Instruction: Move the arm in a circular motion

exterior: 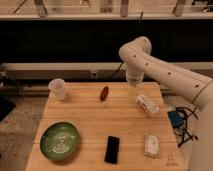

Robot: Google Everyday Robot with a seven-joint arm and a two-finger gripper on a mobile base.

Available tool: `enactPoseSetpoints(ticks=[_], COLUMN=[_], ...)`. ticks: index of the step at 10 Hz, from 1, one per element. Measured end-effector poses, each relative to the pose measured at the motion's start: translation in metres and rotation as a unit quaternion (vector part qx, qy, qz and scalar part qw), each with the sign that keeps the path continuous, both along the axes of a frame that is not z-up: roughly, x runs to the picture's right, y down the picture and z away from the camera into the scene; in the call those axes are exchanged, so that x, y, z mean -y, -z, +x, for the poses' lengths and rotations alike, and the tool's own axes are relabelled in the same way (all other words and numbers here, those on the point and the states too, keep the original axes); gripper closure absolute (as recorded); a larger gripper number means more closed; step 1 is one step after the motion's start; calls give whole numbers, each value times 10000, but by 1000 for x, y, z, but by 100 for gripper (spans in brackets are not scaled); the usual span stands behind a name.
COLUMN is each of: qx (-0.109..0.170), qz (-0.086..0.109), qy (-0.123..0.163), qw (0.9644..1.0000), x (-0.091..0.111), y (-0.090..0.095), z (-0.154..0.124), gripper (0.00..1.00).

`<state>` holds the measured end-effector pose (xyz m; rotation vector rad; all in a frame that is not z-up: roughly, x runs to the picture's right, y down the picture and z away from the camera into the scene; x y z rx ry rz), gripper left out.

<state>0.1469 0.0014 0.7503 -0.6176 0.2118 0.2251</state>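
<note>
The arm point(165, 75) is a thick white tube with rounded joints and small dark screw holes. It reaches in from the right edge, and its rounded joint point(135, 52) is above the back of the wooden table point(90, 117). The gripper point(134, 82) is the narrower pale end piece hanging down from that joint. It is over the table's back edge, right of a small red-brown object point(104, 93) and behind a white packet point(147, 104). It holds nothing that I can see.
A clear plastic cup point(58, 89) stands at the back left. A green plate point(60, 141) lies at the front left, a flat black object point(112, 149) at the front middle, a second white packet point(151, 145) at the front right. A blue box with cables point(176, 119) sits beside the table's right edge.
</note>
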Motion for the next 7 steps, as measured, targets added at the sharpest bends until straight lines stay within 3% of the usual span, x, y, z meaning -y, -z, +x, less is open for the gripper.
enactPoseSetpoints(ticks=[4,7], qx=[441,738], qz=[49,38], qy=[315,505], qw=[9985,9960], x=[22,16], y=[27,39], z=[-95,-124], gripper=[20,20])
